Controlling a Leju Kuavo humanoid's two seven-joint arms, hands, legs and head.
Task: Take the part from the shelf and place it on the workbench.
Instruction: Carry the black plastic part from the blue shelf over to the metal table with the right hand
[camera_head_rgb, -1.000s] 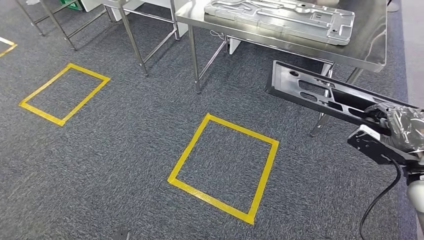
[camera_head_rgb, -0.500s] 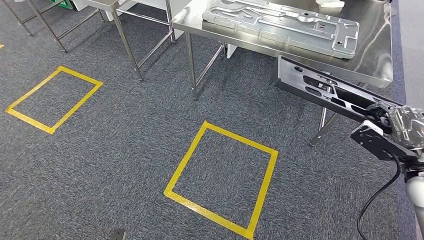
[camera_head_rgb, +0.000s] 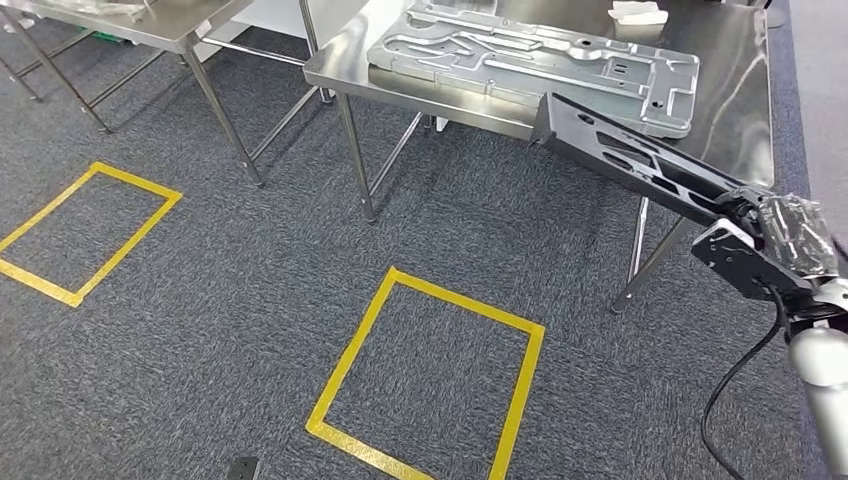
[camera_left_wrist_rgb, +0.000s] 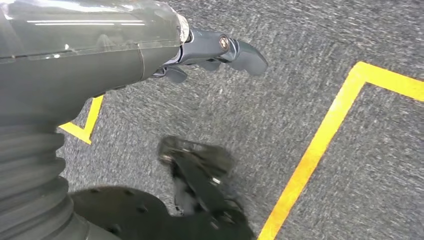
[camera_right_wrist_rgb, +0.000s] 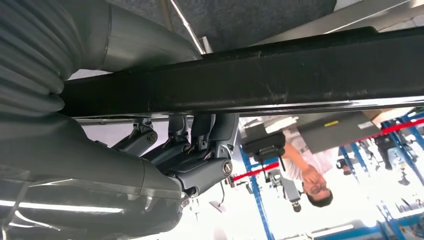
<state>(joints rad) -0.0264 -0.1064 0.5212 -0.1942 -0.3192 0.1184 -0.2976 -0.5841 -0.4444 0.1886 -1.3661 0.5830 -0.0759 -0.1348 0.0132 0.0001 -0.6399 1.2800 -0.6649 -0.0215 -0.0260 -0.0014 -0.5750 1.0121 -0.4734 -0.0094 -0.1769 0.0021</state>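
A steel workbench (camera_head_rgb: 735, 95) carries a flat silver plate (camera_head_rgb: 530, 55), and beside its near edge the right hand (camera_head_rgb: 775, 235) grips one end of a long black part (camera_head_rgb: 640, 170), fingers (camera_right_wrist_rgb: 200, 132) wrapped around it, the far end raised to the bench edge over grey carpet (camera_head_rgb: 230, 270) marked with yellow tape squares (camera_head_rgb: 430, 375). The left hand (camera_left_wrist_rgb: 210, 52) hangs above the carpet with its fingers loosely curled, holding nothing. A person (camera_right_wrist_rgb: 307, 170) stands in the background of the right wrist view.
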